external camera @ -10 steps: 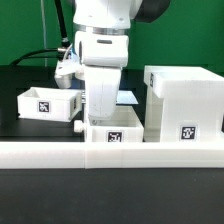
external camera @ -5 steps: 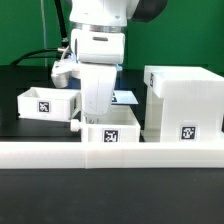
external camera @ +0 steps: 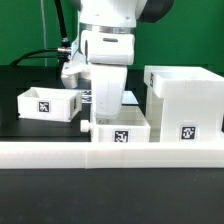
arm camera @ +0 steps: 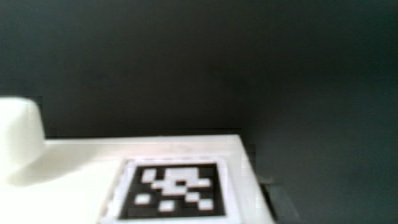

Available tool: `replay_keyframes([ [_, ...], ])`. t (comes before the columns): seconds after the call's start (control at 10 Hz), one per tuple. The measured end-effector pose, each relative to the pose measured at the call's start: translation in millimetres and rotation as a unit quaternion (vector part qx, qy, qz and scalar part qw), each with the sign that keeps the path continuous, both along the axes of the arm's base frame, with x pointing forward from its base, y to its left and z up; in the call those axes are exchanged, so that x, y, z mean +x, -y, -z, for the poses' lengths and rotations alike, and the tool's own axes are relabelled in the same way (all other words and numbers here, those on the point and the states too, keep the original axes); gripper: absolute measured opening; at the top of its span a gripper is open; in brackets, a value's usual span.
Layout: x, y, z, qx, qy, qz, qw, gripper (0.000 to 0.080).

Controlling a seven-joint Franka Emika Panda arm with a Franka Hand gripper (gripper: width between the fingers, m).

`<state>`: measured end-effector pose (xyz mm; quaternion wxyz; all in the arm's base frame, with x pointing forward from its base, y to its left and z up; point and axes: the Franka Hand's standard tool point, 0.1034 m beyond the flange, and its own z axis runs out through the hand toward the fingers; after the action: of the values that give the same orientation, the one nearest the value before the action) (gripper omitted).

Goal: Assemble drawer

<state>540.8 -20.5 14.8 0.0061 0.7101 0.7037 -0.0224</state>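
Observation:
In the exterior view my gripper (external camera: pixel 106 116) reaches straight down into the near knobbed tray (external camera: pixel 122 136), which stands against the front rail with its knob (external camera: pixel 83 127) pointing to that view's left. The fingers appear closed on the tray's wall, and their tips are hidden inside it. A second tray (external camera: pixel 47 102) stands at the view's left. The tall casing (external camera: pixel 185 105) stands at the right, a small gap from the near tray. The wrist view shows a tagged white face of the tray (arm camera: pixel 178 188) over the dark table, with no fingers in sight.
The long white rail (external camera: pixel 110 156) runs along the front of the table. The marker board (external camera: pixel 131 97) lies flat behind the near tray. A black cable (external camera: pixel 40 55) trails at the back left. A white rounded shape (arm camera: pixel 15 140) sits at the wrist view's edge.
My gripper and the near tray have moved together toward the exterior view's right, closer to the casing. The other tray and the casing have not moved.

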Motion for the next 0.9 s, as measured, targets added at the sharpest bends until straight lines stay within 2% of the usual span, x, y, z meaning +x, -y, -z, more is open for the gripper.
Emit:
replay_keyframes([
  [0.3, -0.9, -8.7, 1.5, -0.008, -0.002, -0.031, 0.999, 0.0041],
  [0.7, -1.0, -6.3, 1.7, -0.009, -0.002, -0.029, 1.0, 0.0041],
  [0.9, -0.8, -12.2, 1.6, -0.008, -0.002, -0.027, 1.0, 0.0041],
])
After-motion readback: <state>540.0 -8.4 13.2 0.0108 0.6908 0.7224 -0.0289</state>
